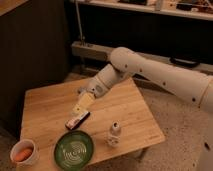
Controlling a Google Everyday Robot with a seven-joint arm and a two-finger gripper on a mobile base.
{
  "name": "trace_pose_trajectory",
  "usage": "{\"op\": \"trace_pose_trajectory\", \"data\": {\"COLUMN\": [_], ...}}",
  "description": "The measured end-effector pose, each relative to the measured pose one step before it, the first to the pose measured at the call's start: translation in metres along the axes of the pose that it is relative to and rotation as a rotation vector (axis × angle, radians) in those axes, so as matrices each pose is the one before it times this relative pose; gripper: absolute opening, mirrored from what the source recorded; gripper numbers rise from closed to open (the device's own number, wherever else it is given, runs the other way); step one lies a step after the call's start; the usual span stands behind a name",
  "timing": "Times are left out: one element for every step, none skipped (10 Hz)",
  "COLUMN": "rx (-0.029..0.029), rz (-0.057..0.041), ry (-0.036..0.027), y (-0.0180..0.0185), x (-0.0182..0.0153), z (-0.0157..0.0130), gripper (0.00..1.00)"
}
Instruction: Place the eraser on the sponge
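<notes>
Small black eraser (77, 120) with pale side strip, flat on table (45, 107) just beyond green plate (74, 148), strip markings too small to read, gripper (83, 103) well above it, jaws apart

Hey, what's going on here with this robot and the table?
A one-armed robot is reaching over a small wooden table. Its gripper, open and holding nothing, hangs well above the eraser, which lies on the wood beside a green plate. A white bottle and a cup stand nearby. The eraser is not yet picked up, and I can't make out the sponge.
</notes>
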Motion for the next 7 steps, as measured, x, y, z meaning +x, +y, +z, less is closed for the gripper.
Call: {"op": "trace_pose_trajectory", "data": {"rx": [0.0033, -0.00042, -0.0014, 0.00079, 0.00066, 0.00224, 0.01363], "rz": [0.00102, -0.00218, -0.00165, 0.00157, -0.00014, -0.02075, -0.06079], "ry": [0.00444, -0.00008, 0.00039, -0.0003, -0.00053, 0.00122, 0.01979], "y": [-0.00015, 0.00037, 0.00033, -0.00039, 0.00016, 0.00073, 0.00058], "x": [0.00418, -0.00143, -0.00096, 0.00077, 0.0, -0.00096, -0.00264], "z": [-0.00101, 0.00041, 0.0008, -0.00042, -0.00038, 0.0015, 0.00434], "gripper": [0.8, 0.8, 0.8, 0.8, 0.8, 0.8, 0.8]}}
